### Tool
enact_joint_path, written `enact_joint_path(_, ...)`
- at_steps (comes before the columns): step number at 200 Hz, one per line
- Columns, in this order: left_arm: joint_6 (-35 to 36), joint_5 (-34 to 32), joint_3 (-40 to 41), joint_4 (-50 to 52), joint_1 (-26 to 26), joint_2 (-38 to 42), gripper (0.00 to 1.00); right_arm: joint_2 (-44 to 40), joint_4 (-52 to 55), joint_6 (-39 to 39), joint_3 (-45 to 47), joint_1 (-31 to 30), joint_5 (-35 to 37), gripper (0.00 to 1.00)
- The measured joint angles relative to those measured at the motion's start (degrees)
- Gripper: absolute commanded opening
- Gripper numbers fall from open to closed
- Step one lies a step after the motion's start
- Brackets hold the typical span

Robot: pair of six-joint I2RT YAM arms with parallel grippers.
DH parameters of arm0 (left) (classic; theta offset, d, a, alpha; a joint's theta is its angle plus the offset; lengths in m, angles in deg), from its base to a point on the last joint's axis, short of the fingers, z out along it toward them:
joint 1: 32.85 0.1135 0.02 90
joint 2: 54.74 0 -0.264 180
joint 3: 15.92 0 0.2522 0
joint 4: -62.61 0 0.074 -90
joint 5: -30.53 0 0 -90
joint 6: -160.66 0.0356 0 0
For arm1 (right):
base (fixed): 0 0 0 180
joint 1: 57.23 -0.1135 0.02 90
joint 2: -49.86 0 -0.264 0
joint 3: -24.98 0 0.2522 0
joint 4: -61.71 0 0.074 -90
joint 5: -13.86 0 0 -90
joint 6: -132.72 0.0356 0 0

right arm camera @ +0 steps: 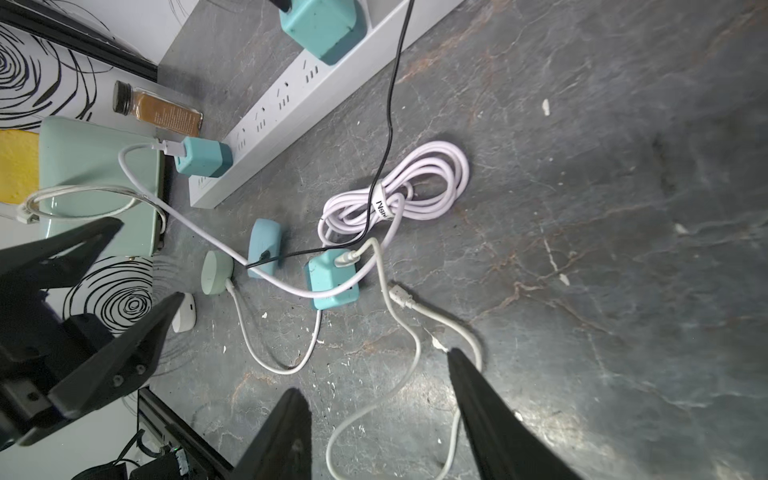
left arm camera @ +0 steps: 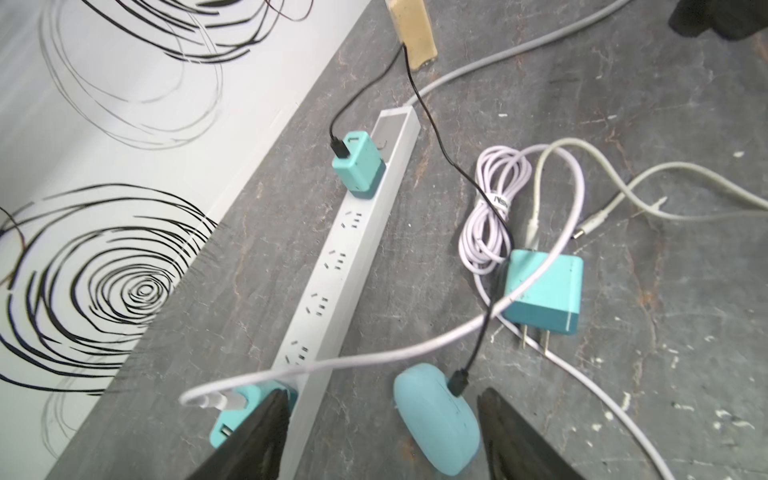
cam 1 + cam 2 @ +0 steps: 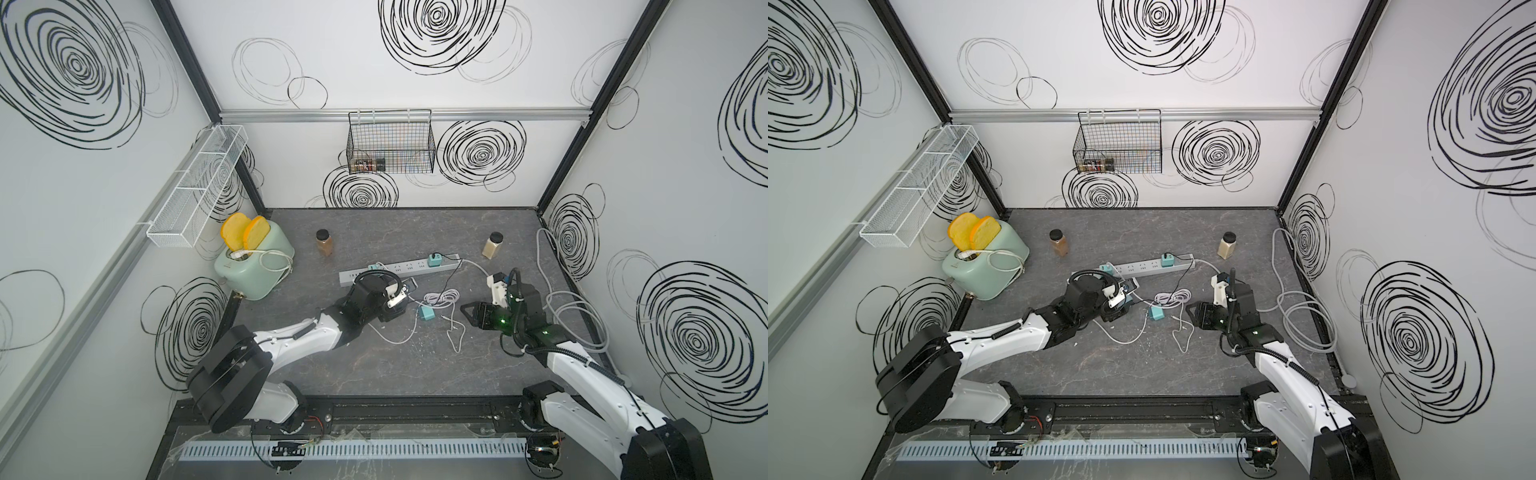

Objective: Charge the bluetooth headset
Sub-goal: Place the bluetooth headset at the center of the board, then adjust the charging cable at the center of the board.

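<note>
The bluetooth headset case (image 2: 436,419) is a pale blue oval lying on the dark table beside the white power strip (image 2: 357,257). A black cable's plug (image 2: 457,380) sits in the case's end. The cable runs to a teal charger (image 2: 358,166) plugged into the strip. My left gripper (image 2: 383,392) is open, its fingers either side of the case without touching it. The right wrist view shows the case (image 1: 264,247) with the plug in it. My right gripper (image 1: 374,372) hangs open over a loose white cable, to the right of the case in both top views (image 3: 471,316).
A loose teal charger (image 2: 544,295) and a coiled lilac cable (image 2: 498,195) lie right of the case. A second teal charger (image 1: 203,160) sits at the strip's left end. A mint toaster (image 3: 253,266), two spice jars (image 3: 324,243) (image 3: 493,245) and thick grey cable (image 3: 573,311) surround the area.
</note>
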Motion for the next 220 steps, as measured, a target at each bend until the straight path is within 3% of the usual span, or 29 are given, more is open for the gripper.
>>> enact_joint_path(42, -8.81, -1.09, 6.80, -1.68, -0.02, 6.78, 0.76, 4.92, -0.55, 1.46, 0.00, -1.62, 0.98, 0.46)
enact_joint_path(88, -26.38, -0.28, 9.33, -5.90, 0.35, 17.68, 0.75, 12.00, -2.40, 1.64, -0.66, -2.84, 1.33, 0.42)
enact_joint_path(121, -36.59, 0.96, 9.42, -5.07, 0.87, 18.38, 0.76, 16.61, -4.46, 1.18, -2.54, -3.93, 1.18, 0.32)
enact_joint_path(179, -44.11, 3.76, 11.85, -4.90, 1.14, 18.05, 0.76, 22.45, -8.48, 0.94, -4.61, -4.37, 1.16, 0.31)
enact_joint_path(214, -44.72, 4.26, 11.85, -4.85, 1.44, 17.97, 0.76, 25.77, -9.07, 0.48, -7.17, -4.52, 1.88, 0.01)
enact_joint_path(220, -44.72, 4.33, 11.85, -4.85, 1.53, 17.97, 0.76, 25.79, -8.98, 0.26, -7.56, -4.59, 1.90, 0.00)
